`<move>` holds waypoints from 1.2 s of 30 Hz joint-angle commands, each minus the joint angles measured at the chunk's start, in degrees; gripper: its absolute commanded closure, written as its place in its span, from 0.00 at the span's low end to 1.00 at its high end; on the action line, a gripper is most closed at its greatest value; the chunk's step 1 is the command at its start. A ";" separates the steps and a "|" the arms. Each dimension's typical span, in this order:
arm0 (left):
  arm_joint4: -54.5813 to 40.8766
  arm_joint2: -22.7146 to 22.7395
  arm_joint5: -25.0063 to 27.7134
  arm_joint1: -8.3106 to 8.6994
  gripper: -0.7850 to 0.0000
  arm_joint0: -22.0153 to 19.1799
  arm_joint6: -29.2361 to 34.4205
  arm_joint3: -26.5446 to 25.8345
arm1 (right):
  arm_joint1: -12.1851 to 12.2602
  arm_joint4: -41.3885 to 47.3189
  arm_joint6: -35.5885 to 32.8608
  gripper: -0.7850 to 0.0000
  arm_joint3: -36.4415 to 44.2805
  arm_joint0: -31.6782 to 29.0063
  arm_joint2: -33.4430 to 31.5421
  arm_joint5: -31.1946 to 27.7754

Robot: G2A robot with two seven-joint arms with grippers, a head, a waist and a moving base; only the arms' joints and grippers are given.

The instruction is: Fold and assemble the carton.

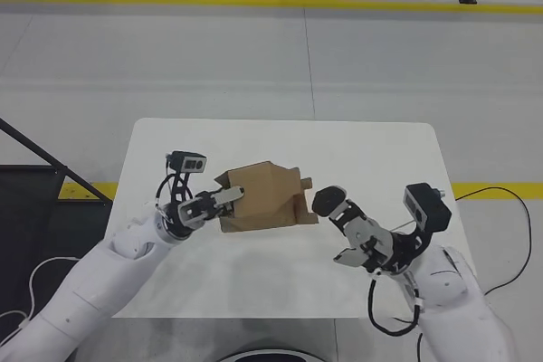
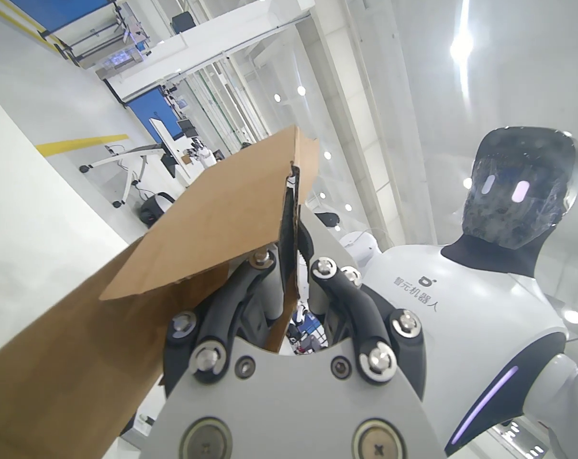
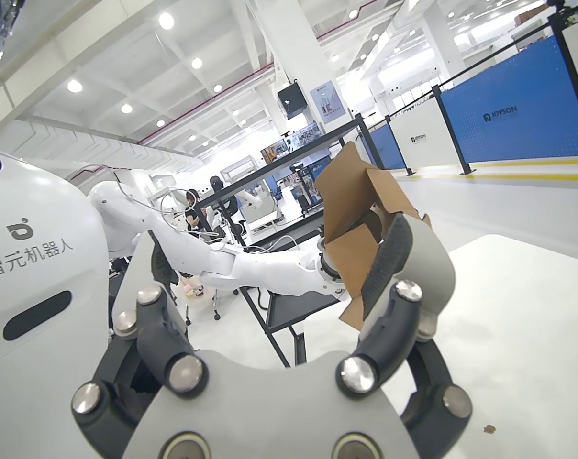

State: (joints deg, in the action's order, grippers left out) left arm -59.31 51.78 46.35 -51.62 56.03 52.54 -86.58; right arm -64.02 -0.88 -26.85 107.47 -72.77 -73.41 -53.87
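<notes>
A brown cardboard carton (image 1: 262, 197), partly folded with loose flaps at its right end, is held tilted above the middle of the white table (image 1: 371, 163). My left gripper (image 1: 219, 201) is shut on the carton's left edge; in the left wrist view its fingers (image 2: 289, 236) pinch a cardboard panel (image 2: 212, 231). My right gripper (image 1: 342, 231) stands open just right of the carton, one fingertip (image 1: 326, 201) close to the right-end flaps. Whether it touches them I cannot tell. In the right wrist view the carton (image 3: 346, 202) shows beyond the far finger (image 3: 394, 260).
A black frame with dark cloth (image 1: 18, 208) stands off the table's left side. A black cable (image 1: 516, 235) loops past the right edge. The tabletop has free room behind the carton and along its front.
</notes>
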 commanded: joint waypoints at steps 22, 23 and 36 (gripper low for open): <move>-20.38 1.90 -14.71 -6.26 1.00 -2.76 20.12 7.87 | 1.49 2.27 -4.71 0.00 0.55 -2.66 -1.38 -3.23; -20.08 2.17 -15.05 -6.46 1.00 -2.60 20.45 7.96 | 1.49 2.39 -4.94 0.00 0.59 -2.26 -0.91 -3.17; -15.62 4.50 -19.60 -8.82 1.00 -1.33 25.00 9.22 | 1.28 0.07 -3.11 0.00 0.80 -0.58 1.62 -3.75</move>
State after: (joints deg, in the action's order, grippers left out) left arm -75.30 56.15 26.86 -60.29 54.64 77.44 -77.46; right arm -62.75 -0.69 -30.02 108.26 -73.37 -71.85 -57.64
